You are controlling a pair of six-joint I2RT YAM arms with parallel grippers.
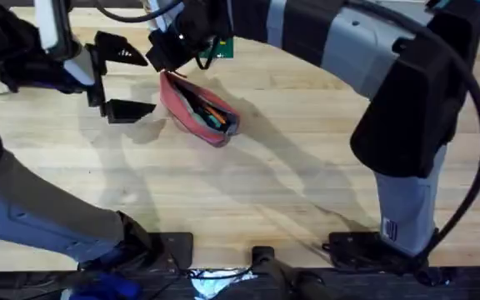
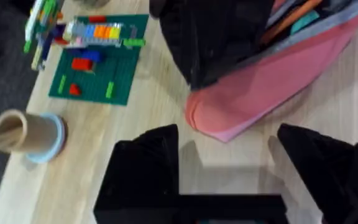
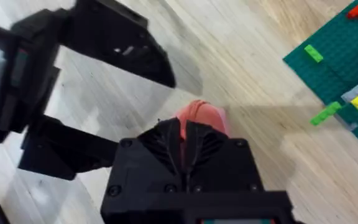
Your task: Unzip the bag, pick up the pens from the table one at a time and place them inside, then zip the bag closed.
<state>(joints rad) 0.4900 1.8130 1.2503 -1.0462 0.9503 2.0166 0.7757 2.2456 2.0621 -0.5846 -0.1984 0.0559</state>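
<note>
Light plank desk (image 1: pixel 307 192), arms reaching in from both sides. The bag (image 1: pixel 197 110) lies on it toward the far left-centre, angled, zipper open along the top; orange and dark pens (image 1: pixel 209 109) plus a bit of teal sit inside the opening.

Right claw (image 1: pixel 167 52) is at the bag's far end, fingers closed together on the pink fabric there. Right wrist view: the pink end (image 3: pixel 199 116) pokes out from between the shut black fingers (image 3: pixel 166 144).

Left claw (image 1: pixel 125 82) sits just left of the bag, fingers spread wide, gripping nothing. Left wrist view: the two black fingers (image 2: pixel 148 155) are apart with bare desk between them, the bag's rounded pink end (image 2: pixel 229 112) near the gap but not touching either finger.

Green brick baseplate (image 2: pixel 98 62) with coloured bricks sits at the far edge of the desk behind the bag. A cardboard tube (image 2: pixel 27 130) on a light blue base is off to the side of it.
</note>
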